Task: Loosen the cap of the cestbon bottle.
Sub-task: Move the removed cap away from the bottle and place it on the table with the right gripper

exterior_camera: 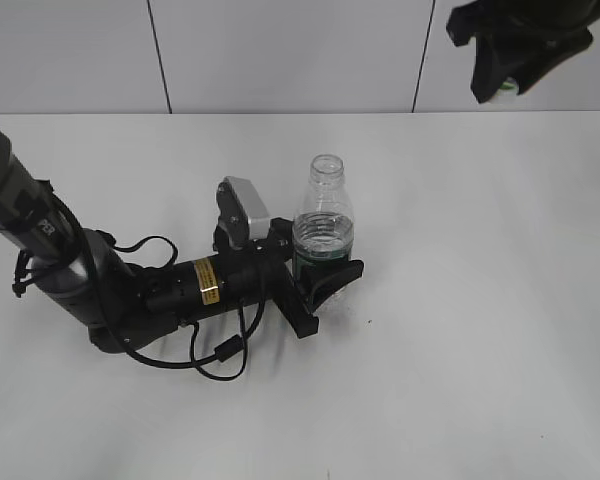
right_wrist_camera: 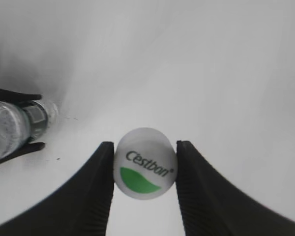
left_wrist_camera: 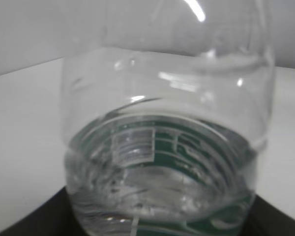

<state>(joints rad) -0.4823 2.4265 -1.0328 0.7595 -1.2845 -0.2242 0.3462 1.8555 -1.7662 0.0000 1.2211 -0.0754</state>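
The cestbon bottle (exterior_camera: 323, 225) stands upright on the white table with its neck open and no cap on it. My left gripper (exterior_camera: 325, 275) is shut around its lower body at the green label; the left wrist view shows the clear bottle (left_wrist_camera: 162, 147) filling the frame. My right gripper (right_wrist_camera: 145, 169) is shut on the white cap (right_wrist_camera: 145, 164), which shows a green leaf mark and "Cestbon" lettering. In the exterior view the right gripper (exterior_camera: 510, 60) is raised high at the top right, far from the bottle. The bottle also shows at the left of the right wrist view (right_wrist_camera: 14, 130).
The white table (exterior_camera: 480, 300) spreads all round the bottle. A pale panelled wall (exterior_camera: 280, 50) runs along the back. The left arm and its cable (exterior_camera: 215, 355) lie low across the table's left side.
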